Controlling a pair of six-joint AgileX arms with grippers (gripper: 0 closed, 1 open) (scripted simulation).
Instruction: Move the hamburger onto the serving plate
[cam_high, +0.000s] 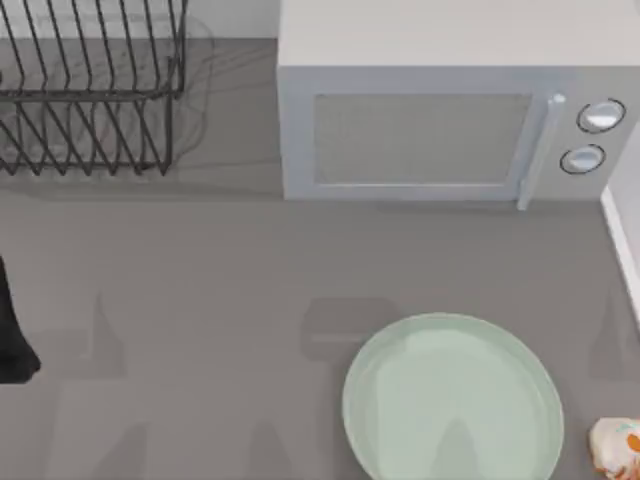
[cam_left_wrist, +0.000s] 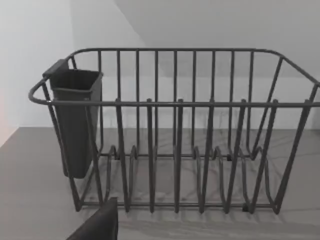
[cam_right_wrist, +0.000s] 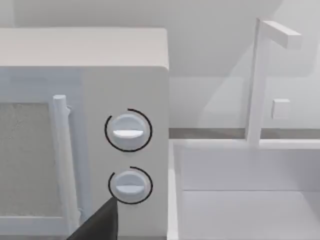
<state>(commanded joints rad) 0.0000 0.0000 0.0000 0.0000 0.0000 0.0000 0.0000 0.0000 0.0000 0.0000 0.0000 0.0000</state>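
At the table's (cam_high: 200, 290) far left corner stands a dark wire dish rack (cam_high: 90, 90), and from the left wrist camera it shows upright dividers and a dark cutlery cup (cam_left_wrist: 75, 122) hung on one end. A piece of the left arm (cam_high: 12, 330), black, pokes in at the table's left edge, about halfway down; how its claw stands I cannot tell. The wrist camera catches just a dark sliver (cam_left_wrist: 97, 225) of it in front of the rack.

Along the far edge, right of the middle, sits a pale microwave (cam_high: 450, 120) with its door closed, a vertical handle (cam_high: 540, 150) and two round knobs (cam_high: 598, 116) stacked at its right end. The right wrist camera looks at those knobs (cam_right_wrist: 128, 131) from nearby, with a white sink basin (cam_right_wrist: 250, 200) and a faucet (cam_right_wrist: 260, 80) just beside the microwave, and a dark sliver (cam_right_wrist: 97, 225) of the right claw low in front; whether it is open I cannot tell.

At the near edge, right of centre, lies the serving plate (cam_high: 400, 380), mint green and bare. The hamburger (cam_high: 618, 448) sits at the near right corner, just beside the plate's rim but apart from it, resting on the table with nothing holding it.
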